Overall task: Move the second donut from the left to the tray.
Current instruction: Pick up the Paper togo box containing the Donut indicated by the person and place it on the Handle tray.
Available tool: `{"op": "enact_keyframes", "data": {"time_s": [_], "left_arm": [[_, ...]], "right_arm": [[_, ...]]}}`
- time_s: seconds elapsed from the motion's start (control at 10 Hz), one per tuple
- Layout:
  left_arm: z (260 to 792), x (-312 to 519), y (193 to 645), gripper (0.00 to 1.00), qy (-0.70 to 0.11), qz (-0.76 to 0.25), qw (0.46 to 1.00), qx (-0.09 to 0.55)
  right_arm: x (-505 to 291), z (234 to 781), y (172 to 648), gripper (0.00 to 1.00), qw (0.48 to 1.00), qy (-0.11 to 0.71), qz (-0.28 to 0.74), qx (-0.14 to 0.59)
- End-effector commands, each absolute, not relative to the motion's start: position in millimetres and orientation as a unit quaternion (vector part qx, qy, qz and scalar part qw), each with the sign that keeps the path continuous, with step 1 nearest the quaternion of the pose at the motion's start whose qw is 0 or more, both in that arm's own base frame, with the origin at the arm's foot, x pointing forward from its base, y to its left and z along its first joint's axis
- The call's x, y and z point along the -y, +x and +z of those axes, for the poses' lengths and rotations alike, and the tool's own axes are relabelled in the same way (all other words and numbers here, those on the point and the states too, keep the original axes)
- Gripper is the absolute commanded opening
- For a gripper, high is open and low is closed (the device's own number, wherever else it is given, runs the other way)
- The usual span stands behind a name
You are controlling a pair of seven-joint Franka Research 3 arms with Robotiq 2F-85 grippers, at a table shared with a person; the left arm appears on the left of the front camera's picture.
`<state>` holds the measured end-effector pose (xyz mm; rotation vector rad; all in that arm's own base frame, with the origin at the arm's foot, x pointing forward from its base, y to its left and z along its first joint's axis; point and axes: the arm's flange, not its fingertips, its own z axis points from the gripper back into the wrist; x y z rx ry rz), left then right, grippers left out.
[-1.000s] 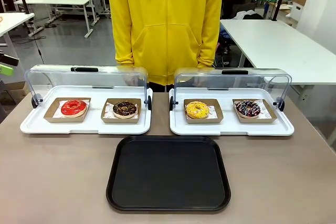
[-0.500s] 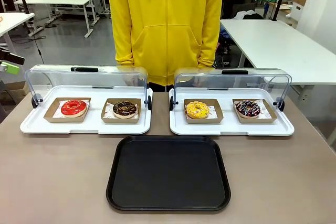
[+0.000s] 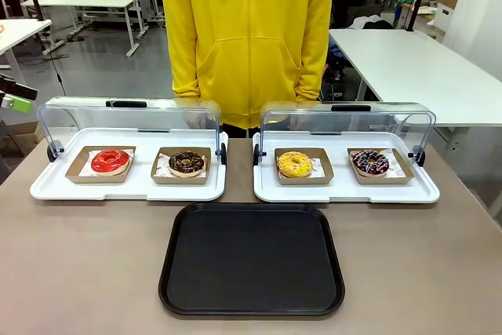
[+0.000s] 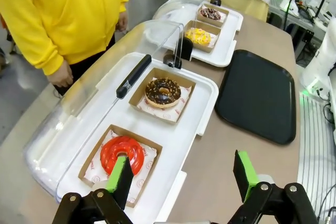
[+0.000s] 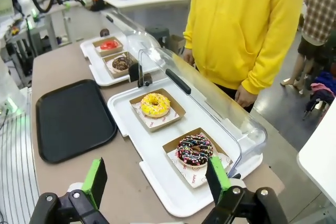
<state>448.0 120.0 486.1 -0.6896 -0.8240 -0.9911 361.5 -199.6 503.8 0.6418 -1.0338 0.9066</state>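
Observation:
The second donut from the left (image 3: 187,162) is dark chocolate with light specks. It sits in a brown cardboard holder on the left white tray, also seen in the left wrist view (image 4: 163,92) and far off in the right wrist view (image 5: 121,63). The black tray (image 3: 251,260) lies bare at the table's near middle (image 4: 257,95) (image 5: 71,119). My left gripper (image 4: 182,177) hangs open off to the left of the left white tray, and peeks in at the front view's left edge (image 3: 17,96). My right gripper (image 5: 156,179) is open off to the right of the right white tray.
Two white trays (image 3: 47,188) (image 3: 423,192) with raised clear lids stand side by side behind the black tray. The right one holds a yellow donut (image 3: 294,163) and a sprinkled dark donut (image 3: 370,162). A person in a yellow hoodie (image 3: 247,29) stands at the far edge.
My left gripper has edged slightly further into the front view at the left edge. The donuts, trays and person have not moved.

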Motion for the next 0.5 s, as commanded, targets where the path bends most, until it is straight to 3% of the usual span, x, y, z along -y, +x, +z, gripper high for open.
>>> {"op": "enact_keyframes", "data": {"time_s": [0.0,0.4], "left_arm": [[485.9,-124.2,449.3,1.00,-0.317,-0.448,0.728,0.410],[487.3,-121.4,448.3,1.00,-0.315,-0.450,0.742,0.385]], "right_arm": [[198.7,504.2,362.7,1.00,0.726,0.293,0.409,0.469],[198.7,504.2,362.7,1.00,0.726,0.293,0.409,0.469]]}}
